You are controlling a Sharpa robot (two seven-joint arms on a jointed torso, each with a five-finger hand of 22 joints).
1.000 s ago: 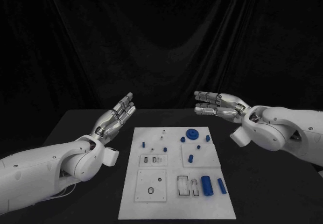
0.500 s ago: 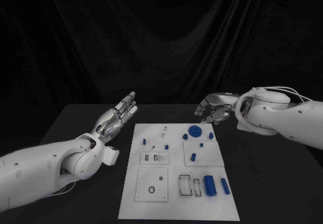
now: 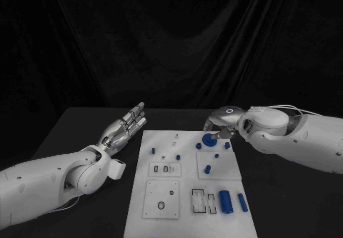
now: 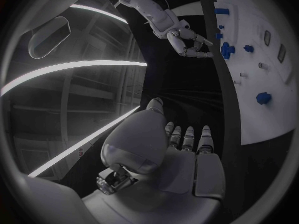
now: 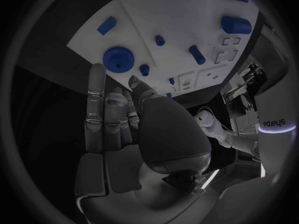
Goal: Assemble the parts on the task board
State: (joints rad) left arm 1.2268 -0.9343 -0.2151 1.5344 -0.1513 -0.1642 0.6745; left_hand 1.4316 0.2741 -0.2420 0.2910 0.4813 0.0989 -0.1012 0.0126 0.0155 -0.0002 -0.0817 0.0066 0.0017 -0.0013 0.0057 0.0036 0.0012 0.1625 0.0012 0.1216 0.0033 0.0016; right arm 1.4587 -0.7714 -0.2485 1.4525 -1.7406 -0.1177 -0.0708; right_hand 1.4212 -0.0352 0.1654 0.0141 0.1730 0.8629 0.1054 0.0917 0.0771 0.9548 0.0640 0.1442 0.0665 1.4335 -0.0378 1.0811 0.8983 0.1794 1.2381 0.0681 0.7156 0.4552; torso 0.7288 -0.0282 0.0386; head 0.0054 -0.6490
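The white task board (image 3: pixel 186 220) lies in the middle of the table. A blue gear (image 3: pixel 208 140) stands at its far right corner with small blue pegs (image 3: pixel 199 146) around it. Two blue cylinders (image 3: pixel 225 201) lie near the front right. My right hand (image 3: pixel 220 125) is down at the gear, fingers partly closed and pointing down, holding nothing. The right wrist view shows its fingers (image 5: pixel 96 102) close to the gear (image 5: pixel 118 58). My left hand (image 3: pixel 125 126) is raised beside the board's far left corner, flat and empty; the left wrist view shows it (image 4: pixel 184 147) off the board (image 4: pixel 274 84).
Rectangular plates with slots (image 3: pixel 202 199) and holes (image 3: pixel 161 204) sit in the board's near half. Black table (image 3: pixel 286 198) stretches on both sides of the board. A black curtain closes off the back.
My right arm has swung in and brought its hand down from mid-air to the gear at the board's far right corner. The left hand has hardly moved.
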